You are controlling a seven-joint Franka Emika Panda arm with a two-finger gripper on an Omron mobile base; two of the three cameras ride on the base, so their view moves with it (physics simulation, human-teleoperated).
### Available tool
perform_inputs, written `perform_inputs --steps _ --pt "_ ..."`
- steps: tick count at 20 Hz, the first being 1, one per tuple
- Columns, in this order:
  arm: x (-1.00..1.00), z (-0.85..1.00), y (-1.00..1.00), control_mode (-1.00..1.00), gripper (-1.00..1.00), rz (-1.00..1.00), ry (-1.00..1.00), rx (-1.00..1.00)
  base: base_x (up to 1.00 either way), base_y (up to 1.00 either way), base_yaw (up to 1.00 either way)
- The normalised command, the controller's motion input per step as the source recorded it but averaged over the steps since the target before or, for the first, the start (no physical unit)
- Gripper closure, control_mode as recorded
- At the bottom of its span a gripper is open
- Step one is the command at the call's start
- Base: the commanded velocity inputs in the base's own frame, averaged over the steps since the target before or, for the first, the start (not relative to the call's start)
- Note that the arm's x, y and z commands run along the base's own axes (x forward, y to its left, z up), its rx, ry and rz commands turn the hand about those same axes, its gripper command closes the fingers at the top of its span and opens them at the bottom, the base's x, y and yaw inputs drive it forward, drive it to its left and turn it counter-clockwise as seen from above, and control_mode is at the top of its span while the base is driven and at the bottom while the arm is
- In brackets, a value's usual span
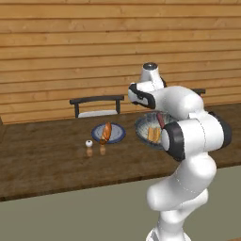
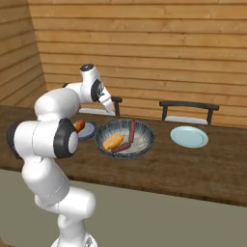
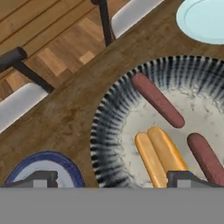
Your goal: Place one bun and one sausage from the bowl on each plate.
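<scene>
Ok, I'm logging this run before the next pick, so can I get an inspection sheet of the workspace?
Surface: dark brown wooden table, bare at the near edge.
Job's things: golden-orange bun on the blue-rimmed plate; second bun and two reddish-brown sausages in the large ribbed bowl; pale teal plate empty.
Clutter: white shaker and brown shaker beside the blue-rimmed plate.
Grippers: gripper open above the bowl's edge, holding nothing.
Cables: nothing seen.
Surroundings: two dark chairs, wood-plank wall.

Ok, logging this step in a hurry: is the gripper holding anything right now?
Gripper: open, holding nothing, its fingertips spread wide above the bowl, with nothing between them.
</scene>
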Motion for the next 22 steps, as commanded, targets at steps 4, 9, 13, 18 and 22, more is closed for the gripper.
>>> perform_inputs --steps 4,9,13,18,22 --pt "-0.03 -0.38 -1.00 -1.00 -1.00 -0.05 0.04 0.00 0.00 0.00 0.00" --pt "-0.13 -0.70 -1.00 -1.00 -1.00 0.03 0.00 0.00 0.00 0.00 0.00" --pt "-0.05 -0.61 -0.49 -1.00 -1.00 0.26 -0.04 -0.04 0.00 0.00 0.00" --pt "0.02 -0.43 -0.02 -1.00 -1.00 0.36 -0.09 -0.03 0.00 0.00 0.00" --pt "0.17 -0.48 0.00 -1.00 -1.00 0.35 -0.04 -0.09 0.00 0.00 0.00"
